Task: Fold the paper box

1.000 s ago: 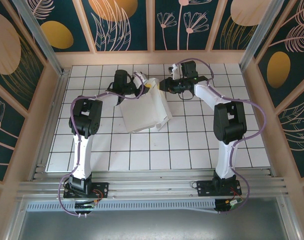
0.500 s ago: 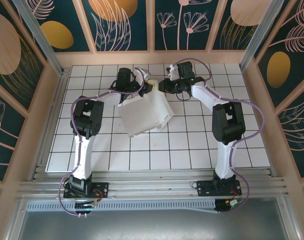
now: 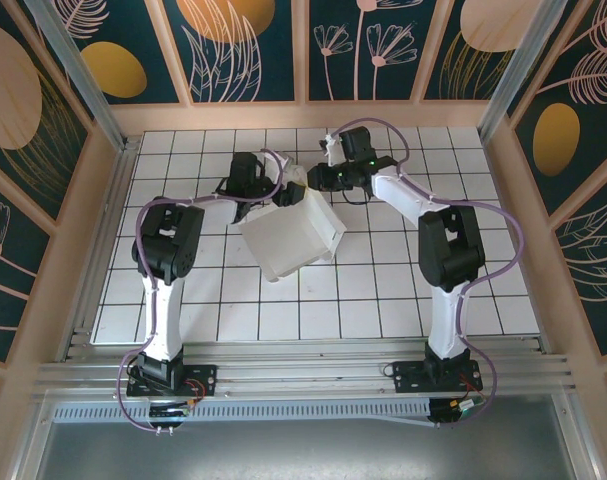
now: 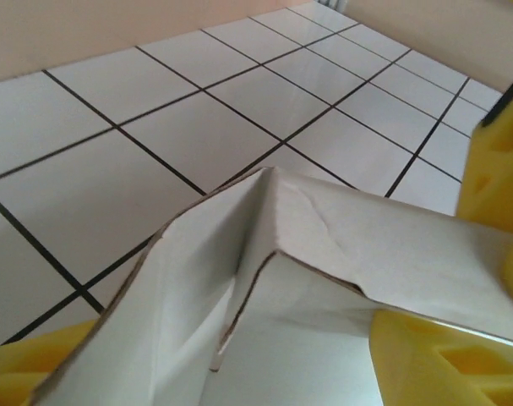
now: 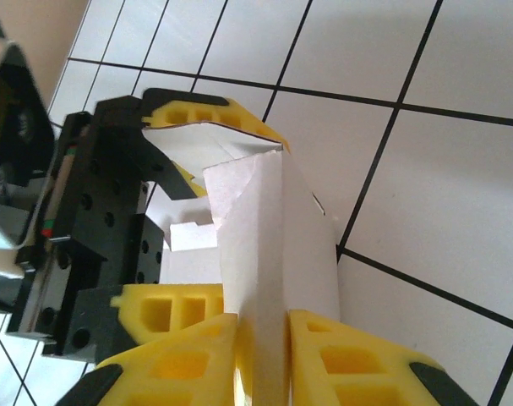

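At the near edge of the tabletop [image 3: 383, 300], the left arm [image 3: 163, 250] and the right arm [image 3: 445, 250] rise from their bases and reach away over the white grid. Farther in, about the middle of the tiles, sits the paper box [image 3: 291, 238], partly folded and turned askew to the grid lines. The overhead view gives its broad white top panel; whether anything lies inside cannot be told. At the box's far edge the two claws meet, the left claw [image 3: 285, 190] from the left and the right claw [image 3: 313, 180] from the right. The right wrist camera shows the right claw narrow, pinching an upright white panel of the box between its yellow pads [image 5: 315, 330]. It also shows the left claw facing it, spread wide, with a curved flap against the upper of its fingers [image 5: 197, 110]. The left wrist camera adds a creased, crumpled box corner standing between those spread yellow fingers, with grid tiles beyond.
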### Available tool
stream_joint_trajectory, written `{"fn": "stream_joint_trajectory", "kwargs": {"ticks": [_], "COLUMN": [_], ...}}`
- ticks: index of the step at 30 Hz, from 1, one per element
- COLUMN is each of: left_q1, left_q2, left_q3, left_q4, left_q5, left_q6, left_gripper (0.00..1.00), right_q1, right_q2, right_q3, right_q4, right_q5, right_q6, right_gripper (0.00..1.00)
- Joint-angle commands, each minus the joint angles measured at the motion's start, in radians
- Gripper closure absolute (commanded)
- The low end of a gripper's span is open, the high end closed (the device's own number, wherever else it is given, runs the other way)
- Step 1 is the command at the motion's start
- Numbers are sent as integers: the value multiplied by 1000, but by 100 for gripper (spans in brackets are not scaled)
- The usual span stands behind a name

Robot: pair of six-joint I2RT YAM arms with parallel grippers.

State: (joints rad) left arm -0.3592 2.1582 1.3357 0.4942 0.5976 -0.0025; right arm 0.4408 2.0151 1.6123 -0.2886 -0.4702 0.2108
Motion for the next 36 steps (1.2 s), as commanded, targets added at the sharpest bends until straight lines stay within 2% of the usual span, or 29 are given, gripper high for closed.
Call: {"fn": "stream_joint_trajectory", "kwargs": {"ticks": [1, 10, 14, 19, 22, 25, 27, 30, 36], "left_q1": [19, 44, 51, 73, 91, 103, 112, 127, 141], "left_q2": [-65, -123, -196, -315, -369, -404, -401, -324, -89], "left_q3": [-41, -160, -281, -411, -422, -377, -293, -103, 228], "left_q4": [149, 240, 395, 578, 583, 431, 212, -127, -478], "left_q5": [-13, 87, 114, 49, -9, -89, -197, -348, -375], "left_q6": [-47, -82, -133, -301, -433, -508, -516, -516, -502], "left_gripper": [29, 29, 29, 31, 37, 44, 53, 72, 78], "right_q1": [18, 41, 49, 57, 60, 64, 68, 72, 79], "right_q2": [-13, 0, 10, 12, 13, 15, 16, 16, 14], "right_q3": [31, 30, 39, 41, 40, 38, 38, 37, 38], "right_q4": [-20, -36, -55, -60, -61, -60, -61, -64, -63], "right_q5": [29, 52, 66, 70, 72, 76, 79, 81, 79], "right_q6": [-33, -47, -55, -59, -61, -62, -63, -66, -68], "right_gripper": [79, 78, 78, 78, 78, 78, 78, 78, 78]}}
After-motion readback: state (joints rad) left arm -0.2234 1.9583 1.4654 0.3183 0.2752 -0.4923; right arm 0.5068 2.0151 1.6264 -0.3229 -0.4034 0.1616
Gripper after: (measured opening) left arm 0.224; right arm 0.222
